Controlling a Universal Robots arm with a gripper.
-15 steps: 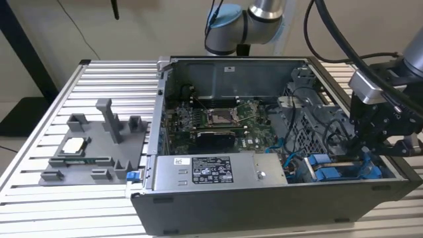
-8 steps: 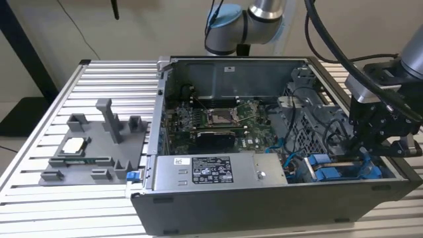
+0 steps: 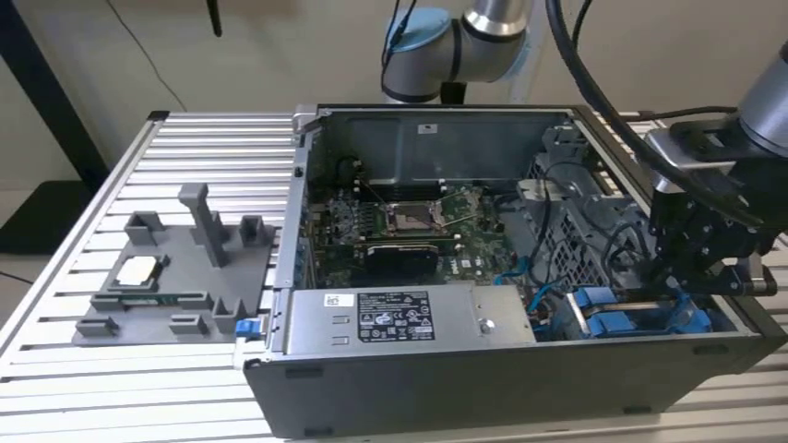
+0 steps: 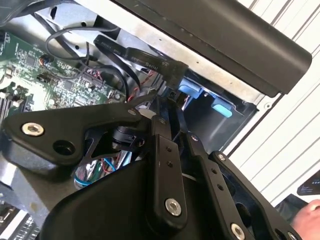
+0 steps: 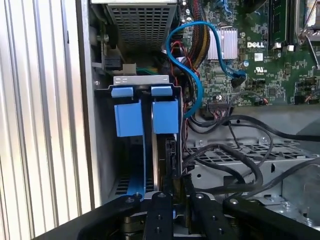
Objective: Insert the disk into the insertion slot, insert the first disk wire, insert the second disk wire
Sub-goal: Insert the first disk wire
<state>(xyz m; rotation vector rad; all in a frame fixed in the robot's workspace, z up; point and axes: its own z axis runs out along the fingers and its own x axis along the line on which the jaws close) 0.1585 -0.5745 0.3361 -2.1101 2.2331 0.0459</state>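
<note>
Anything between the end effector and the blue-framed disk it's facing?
Nothing visibly blocks it. The end effector lines up with the silver-grey disk in its bright blue plastic carrier; loose black cables run in beside it.

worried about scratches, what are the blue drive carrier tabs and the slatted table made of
Blue carrier tabs: probably moulded plastic, matte, judging by the even bright colour and rounded edges. Slatted table: looks like extruded aluminium, satin silver, with straight parallel ribs and a dull sheen.

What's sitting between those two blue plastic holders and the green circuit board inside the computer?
In the first wrist view, a looping light-blue cable and a bundle of coloured wires lie between the blue holders and the green board.
</note>
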